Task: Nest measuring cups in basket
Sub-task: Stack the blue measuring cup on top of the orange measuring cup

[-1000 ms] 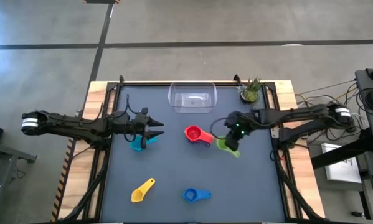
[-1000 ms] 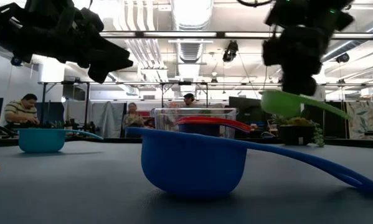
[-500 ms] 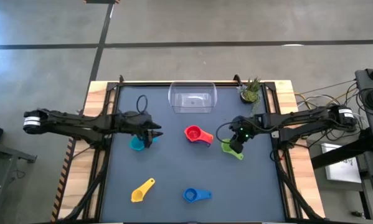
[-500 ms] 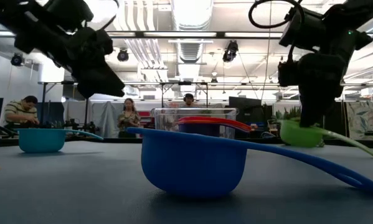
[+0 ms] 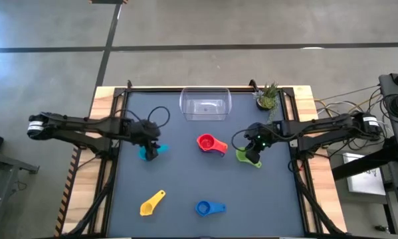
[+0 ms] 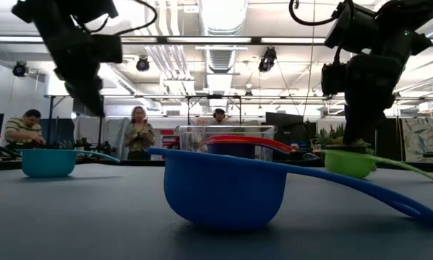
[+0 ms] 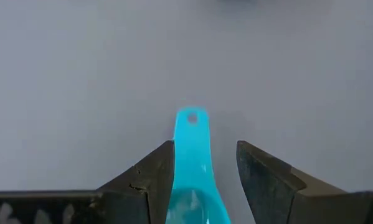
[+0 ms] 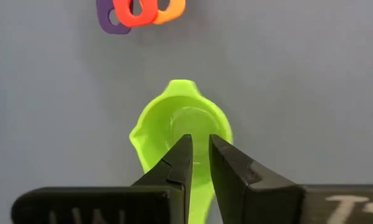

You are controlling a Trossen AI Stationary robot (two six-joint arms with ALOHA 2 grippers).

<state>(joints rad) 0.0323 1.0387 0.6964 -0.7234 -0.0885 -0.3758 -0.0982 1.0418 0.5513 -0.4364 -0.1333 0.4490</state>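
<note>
I move the left gripper (image 7: 205, 180), part open, well above the teal cup (image 7: 192, 162) handle for pickup; the right gripper (image 8: 198, 163), nearly closed, seemingly releases the green cup (image 8: 180, 127)

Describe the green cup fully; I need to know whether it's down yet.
The green cup is a lime, glossy plastic scoop with a round bowl, a pouring lip and a flat handle. It sits upright on the table, right of the red cup. The right tool stands over its handle end, fingers slightly parted astride it.
</note>
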